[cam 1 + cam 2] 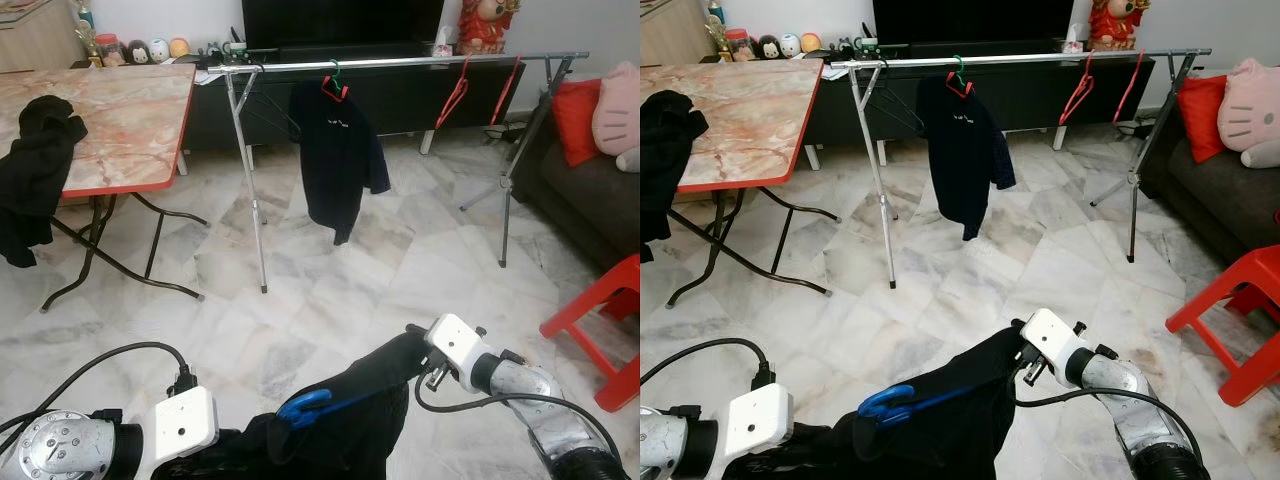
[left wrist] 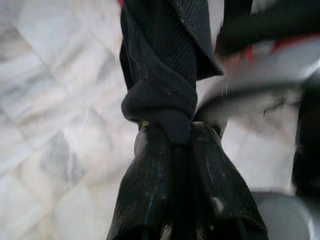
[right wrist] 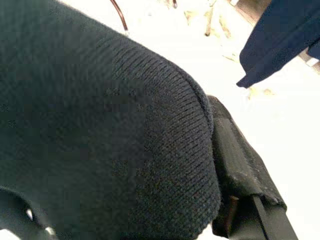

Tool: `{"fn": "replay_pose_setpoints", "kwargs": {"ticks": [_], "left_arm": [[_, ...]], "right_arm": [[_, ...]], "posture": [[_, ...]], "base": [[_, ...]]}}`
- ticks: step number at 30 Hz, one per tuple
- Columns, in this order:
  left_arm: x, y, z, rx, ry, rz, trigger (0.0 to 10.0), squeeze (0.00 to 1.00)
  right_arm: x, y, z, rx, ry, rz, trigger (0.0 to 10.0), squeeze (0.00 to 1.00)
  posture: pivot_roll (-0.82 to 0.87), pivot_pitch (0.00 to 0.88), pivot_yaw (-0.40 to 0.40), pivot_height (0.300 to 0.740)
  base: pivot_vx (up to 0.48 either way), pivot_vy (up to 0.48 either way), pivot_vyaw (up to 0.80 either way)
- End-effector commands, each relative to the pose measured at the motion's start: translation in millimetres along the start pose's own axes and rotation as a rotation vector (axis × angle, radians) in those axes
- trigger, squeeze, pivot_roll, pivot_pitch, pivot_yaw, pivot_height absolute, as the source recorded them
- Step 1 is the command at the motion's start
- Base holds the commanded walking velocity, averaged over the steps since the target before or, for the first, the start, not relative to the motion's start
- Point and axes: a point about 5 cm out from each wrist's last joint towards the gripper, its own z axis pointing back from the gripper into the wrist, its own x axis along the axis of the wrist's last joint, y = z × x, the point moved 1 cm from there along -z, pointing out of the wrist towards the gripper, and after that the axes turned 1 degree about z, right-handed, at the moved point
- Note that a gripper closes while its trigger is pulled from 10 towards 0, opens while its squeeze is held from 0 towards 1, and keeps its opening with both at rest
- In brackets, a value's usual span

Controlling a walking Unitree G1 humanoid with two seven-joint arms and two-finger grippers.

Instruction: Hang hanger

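A black garment (image 1: 345, 430) on a blue hanger (image 1: 303, 405) is stretched low in front of me between both grippers. My left gripper (image 2: 172, 132) is shut on a bunched fold of its fabric. My right gripper (image 1: 418, 358) holds the garment's other end, with the cloth draped over its fingers (image 3: 235, 160). Across the marble floor stands a metal clothes rack (image 1: 400, 62). On its rail hang a black shirt (image 1: 335, 150) on a red hanger, two bare red hangers (image 1: 455, 95), and a thin dark hanger (image 1: 265, 110).
A folding table (image 1: 120, 120) with a black garment (image 1: 35, 170) over its edge stands to the left. At the right are a red plastic stool (image 1: 605, 320) and a dark sofa (image 1: 590, 190) with cushions. A TV cabinet (image 1: 400, 95) lies behind the rack.
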Motion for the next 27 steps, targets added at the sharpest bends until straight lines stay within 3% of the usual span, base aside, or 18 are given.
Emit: {"fn": "replay_pose_setpoints", "kwargs": {"ticks": [1,5,13,14,15,17,23,27], "left_arm": [[18.0,-1.7,6.7,-0.024,-0.084,-0.06,10.0,0.0],[25.9,3.3,19.8,0.0,-0.14,-0.069,10.0,0.0],[25.6,1.6,24.2,-0.021,-0.138,-0.072,10.0,0.0],[6.1,-4.6,19.2,-0.085,0.058,-0.095,10.0,0.0],[-3.8,-7.6,17.9,-0.113,0.147,-0.106,10.0,0.0],[-3.8,-7.6,17.9,-0.113,0.147,-0.106,10.0,0.0],[-20.7,-7.7,15.5,-0.128,0.297,-0.167,10.0,0.0],[-20.8,-8.6,15.2,-0.126,0.279,-0.153,10.0,0.0]], "right_arm": [[-1.0,-9.0,2.5,-0.028,0.022,0.01,0.0,0.0],[-3.0,-8.7,1.9,-0.028,0.033,0.007,0.0,0.0],[-3.2,-9.0,1.2,-0.03,0.035,0.007,0.0,0.0],[-3.0,-10.4,1.1,-0.032,0.035,0.009,0.0,0.0],[-2.8,-10.9,1.0,-0.033,0.035,0.01,0.0,0.0],[-2.8,-10.9,1.0,-0.033,0.035,0.01,0.0,0.0],[-2.1,-15.3,2.0,-0.043,0.037,0.017,0.0,0.0],[-2.0,-16.0,2.0,-0.045,0.039,0.021,0.0,0.0]], "posture": [[-0.08,0.0,-0.037,0.74],[-0.07,0.0,-0.04,0.74],[-0.07,0.0,-0.04,0.74],[-0.07,0.0,-0.042,0.74],[-0.07,0.0,-0.042,0.74],[-0.07,0.0,-0.042,0.74],[-0.08,0.0,-0.041,0.74],[-0.08,0.0,-0.041,0.74]], "base": [[0.0,0.0,0.0],[0.0,0.0,0.0],[0.0,0.0,0.0],[0.0,0.0,0.0],[0.0,0.0,0.0],[0.0,0.0,0.0],[0.0,0.0,0.0],[0.0,0.0,0.0]]}}
